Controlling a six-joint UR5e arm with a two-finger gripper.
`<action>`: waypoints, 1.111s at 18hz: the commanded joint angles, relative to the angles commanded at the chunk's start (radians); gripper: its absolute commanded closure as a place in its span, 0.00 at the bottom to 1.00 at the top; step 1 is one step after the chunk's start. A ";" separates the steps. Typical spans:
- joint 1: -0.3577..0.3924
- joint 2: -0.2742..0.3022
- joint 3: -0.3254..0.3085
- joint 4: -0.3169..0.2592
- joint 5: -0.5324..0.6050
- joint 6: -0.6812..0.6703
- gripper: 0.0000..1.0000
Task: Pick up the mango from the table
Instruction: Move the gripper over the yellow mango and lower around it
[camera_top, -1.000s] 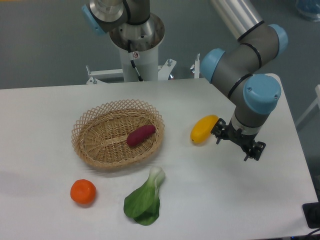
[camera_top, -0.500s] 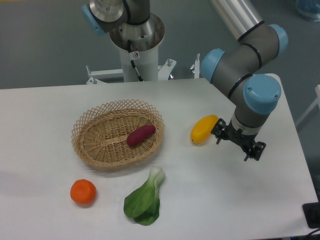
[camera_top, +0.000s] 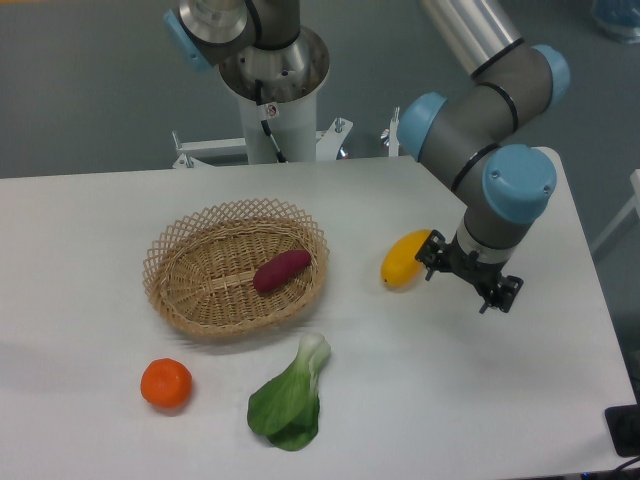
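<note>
The mango (camera_top: 405, 257), a bright yellow oval fruit, lies on the white table (camera_top: 480, 400) right of the basket. My gripper (camera_top: 468, 278) hangs just right of the mango, pointing down at the table, with its nearer black finger close beside the mango's right end. The jaws stand apart and nothing is between them. The wrist body does not hide the fingertips from above.
A wicker basket (camera_top: 190, 290) holds a purple-red sweet potato (camera_top: 281, 270) left of the mango. An orange fruit (camera_top: 165, 384) and a green bok choy (camera_top: 290, 398) lie near the front. The arm's base column (camera_top: 270, 80) stands behind the table.
The gripper has shifted slightly left and up, closer to the mango. The mango and other objects have not moved.
</note>
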 joint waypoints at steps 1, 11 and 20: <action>0.003 0.014 -0.032 0.000 0.002 0.032 0.00; -0.006 0.048 -0.249 0.242 0.017 0.089 0.00; -0.008 0.057 -0.258 0.230 0.015 0.086 0.00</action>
